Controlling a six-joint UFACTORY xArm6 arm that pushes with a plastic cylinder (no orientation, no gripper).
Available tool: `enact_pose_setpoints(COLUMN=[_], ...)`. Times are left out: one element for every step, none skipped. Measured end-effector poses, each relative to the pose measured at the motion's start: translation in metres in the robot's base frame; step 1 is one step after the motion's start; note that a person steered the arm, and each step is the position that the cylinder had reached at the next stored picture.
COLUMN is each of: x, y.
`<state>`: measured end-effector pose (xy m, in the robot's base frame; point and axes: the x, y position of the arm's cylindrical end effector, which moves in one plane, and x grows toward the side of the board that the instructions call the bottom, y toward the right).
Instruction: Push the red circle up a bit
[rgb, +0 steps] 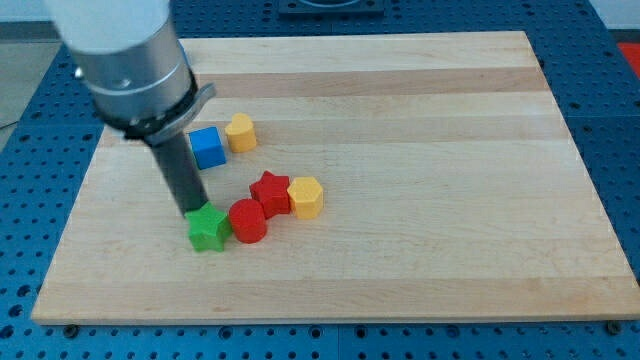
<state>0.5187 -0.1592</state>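
My tip (194, 211) was bare, holding nothing, touching the green star's (208, 229) top edge, lower left of centre. Red circle (247, 221) sat just right, unpushed; tip evidently repositioning to get below it.

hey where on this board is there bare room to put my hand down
The wooden board is bare from the yellow hexagon to the view's right edge, and along the top. It is crowded around my tip: green star, red circle, red star.
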Motion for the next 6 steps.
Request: enact_pose_setpoints(x=[0.019,0.027,0.043,0.083,0.076,0.014], y=[0.004,-0.013,-0.058,-0.029,0.061,0.068])
